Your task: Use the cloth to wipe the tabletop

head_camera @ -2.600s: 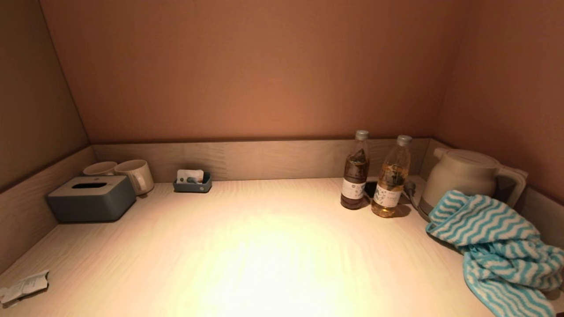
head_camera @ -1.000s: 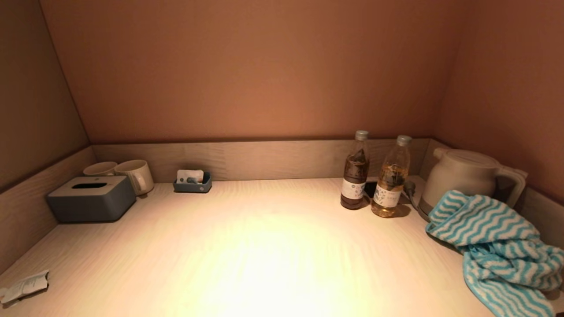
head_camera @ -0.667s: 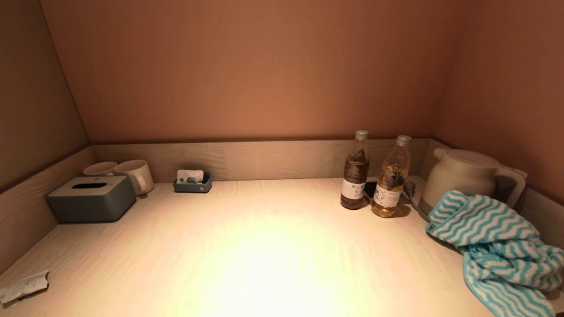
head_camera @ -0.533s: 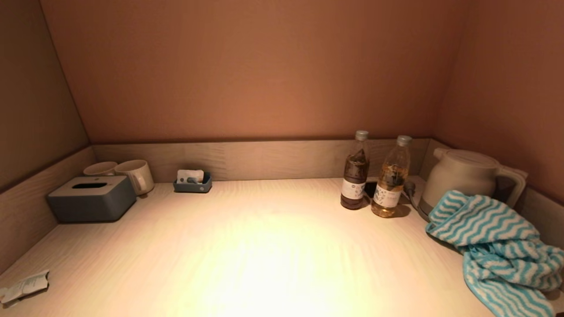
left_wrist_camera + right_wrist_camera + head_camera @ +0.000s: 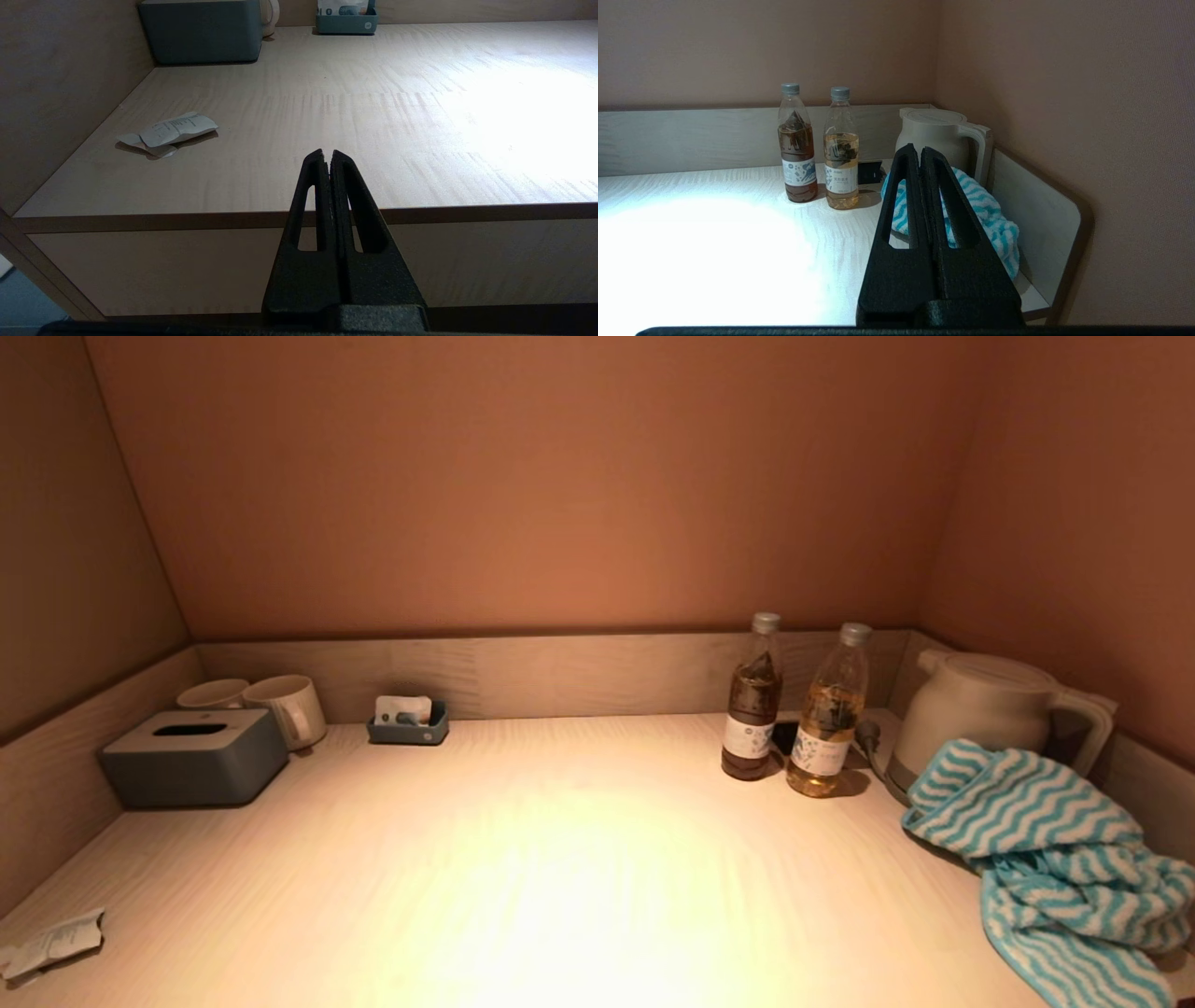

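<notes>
Both grippers, left gripper (image 5: 327, 156) and right gripper (image 5: 915, 151), are pinched tight, and grabbing the striped cloth (image 5: 1046, 859) could bump the kettle (image 5: 990, 705) or bottles (image 5: 789, 705).

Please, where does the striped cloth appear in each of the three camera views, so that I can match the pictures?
Head view: the striped cloth lies bunched at the right edge of the tabletop, in front of the kettle.
Left wrist view: not in it.
Right wrist view: the cloth shows partly behind the shut right gripper, below the kettle.
Shared landmark: the two bottles, for example the darker bottle, stand left of the cloth.
</notes>
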Motion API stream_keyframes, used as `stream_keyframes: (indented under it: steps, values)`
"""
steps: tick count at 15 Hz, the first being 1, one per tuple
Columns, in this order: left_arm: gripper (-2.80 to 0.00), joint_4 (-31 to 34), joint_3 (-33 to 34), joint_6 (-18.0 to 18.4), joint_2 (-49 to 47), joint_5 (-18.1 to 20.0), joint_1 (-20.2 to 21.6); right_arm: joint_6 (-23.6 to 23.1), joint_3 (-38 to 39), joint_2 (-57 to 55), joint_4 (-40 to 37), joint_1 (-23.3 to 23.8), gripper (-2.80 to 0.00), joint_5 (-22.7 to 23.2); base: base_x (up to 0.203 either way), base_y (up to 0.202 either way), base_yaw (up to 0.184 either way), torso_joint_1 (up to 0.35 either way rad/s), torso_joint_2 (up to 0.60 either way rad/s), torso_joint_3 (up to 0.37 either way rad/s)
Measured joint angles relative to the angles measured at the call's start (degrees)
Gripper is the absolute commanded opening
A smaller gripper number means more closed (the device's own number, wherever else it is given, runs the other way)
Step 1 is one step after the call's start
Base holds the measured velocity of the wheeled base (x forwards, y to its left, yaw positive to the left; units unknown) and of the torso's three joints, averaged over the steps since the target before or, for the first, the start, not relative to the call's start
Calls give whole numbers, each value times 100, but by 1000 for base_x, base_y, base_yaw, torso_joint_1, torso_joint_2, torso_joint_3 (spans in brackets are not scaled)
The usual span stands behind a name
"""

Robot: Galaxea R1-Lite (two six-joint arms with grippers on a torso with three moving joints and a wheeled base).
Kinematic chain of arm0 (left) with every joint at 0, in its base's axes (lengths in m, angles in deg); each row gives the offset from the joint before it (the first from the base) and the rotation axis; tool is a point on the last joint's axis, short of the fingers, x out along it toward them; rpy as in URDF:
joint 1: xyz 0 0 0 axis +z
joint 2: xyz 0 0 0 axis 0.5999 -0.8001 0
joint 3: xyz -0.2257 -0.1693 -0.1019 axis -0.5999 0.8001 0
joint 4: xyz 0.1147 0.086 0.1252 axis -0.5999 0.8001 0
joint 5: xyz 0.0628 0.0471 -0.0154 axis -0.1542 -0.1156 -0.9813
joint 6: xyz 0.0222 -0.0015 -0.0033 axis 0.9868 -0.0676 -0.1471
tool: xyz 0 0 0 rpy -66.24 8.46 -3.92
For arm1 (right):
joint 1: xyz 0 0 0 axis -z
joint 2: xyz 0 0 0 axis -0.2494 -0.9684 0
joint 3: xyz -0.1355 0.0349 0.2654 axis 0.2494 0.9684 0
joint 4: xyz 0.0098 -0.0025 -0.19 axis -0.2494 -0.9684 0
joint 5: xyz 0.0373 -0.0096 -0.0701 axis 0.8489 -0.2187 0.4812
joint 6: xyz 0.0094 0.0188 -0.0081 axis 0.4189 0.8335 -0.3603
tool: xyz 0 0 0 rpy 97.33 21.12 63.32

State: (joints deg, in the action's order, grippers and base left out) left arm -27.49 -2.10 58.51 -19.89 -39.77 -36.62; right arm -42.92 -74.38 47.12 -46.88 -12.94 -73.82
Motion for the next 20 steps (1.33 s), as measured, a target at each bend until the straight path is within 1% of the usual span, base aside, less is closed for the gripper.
stream_keyframes:
  steps: [1,3,6,10,14,17,20]
  values:
    - [-280,-1,0,-5,0,-1,0,-44,79,110,-25,-161,-280,-132,0,0,0,0,0,0]
    - [-280,-1,0,-5,0,-1,0,-107,301,405,-86,-256,-280,-320,0,0,0,0,0,0]
    - [-280,-1,0,-2,0,-1,0,-136,670,944,-111,-266,-280,-274,0,0,0,0,0,0]
    - [-280,-1,0,-2,0,1,0,-22,1249,1389,42,-263,-280,113,0,0,0,0,0,0]
    - [-280,-1,0,-2,0,-1,-2,-76,2115,1484,585,-263,-280,534,0,0,0,0,0,0]
    - [-280,2,0,-2,0,4,0,-89,2425,1490,1033,-263,-280,766,0,0,0,0,0,0]
    - [-280,2,0,-1,0,2,0,-104,2597,1493,1141,-263,-280,905,0,0,0,0,0,0]
